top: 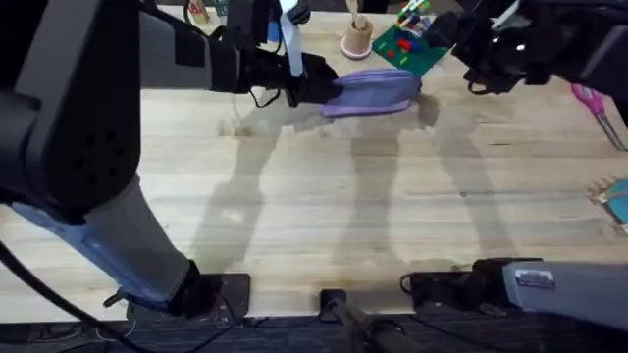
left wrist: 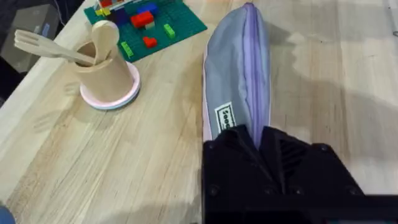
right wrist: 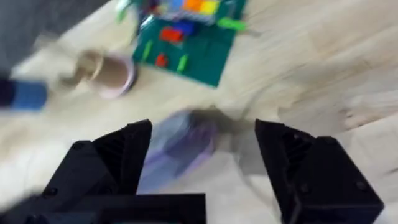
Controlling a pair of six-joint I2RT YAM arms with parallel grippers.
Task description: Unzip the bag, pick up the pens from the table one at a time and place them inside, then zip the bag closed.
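The lavender bag (top: 378, 91) lies on the table (top: 324, 196) at the far middle, and its zipper runs closed along the length that shows (left wrist: 252, 68). My left gripper (top: 329, 86) is shut on the bag's left end, its black fingers pinched over the fabric (left wrist: 258, 140). Just right of the bag and above the table hangs my right gripper (top: 466, 69). It is open with nothing between its fingers (right wrist: 205, 155), and the bag (right wrist: 183, 140) is to their left. The pens are out of view.
A green brick plate (top: 407, 47) with loose bricks lies just behind the bag. Left of it stands a wooden cup (left wrist: 106, 68) holding wooden utensils. Pink scissors (top: 594, 103) lie at the far right, and a blue item (top: 618, 201) sits at the right edge.
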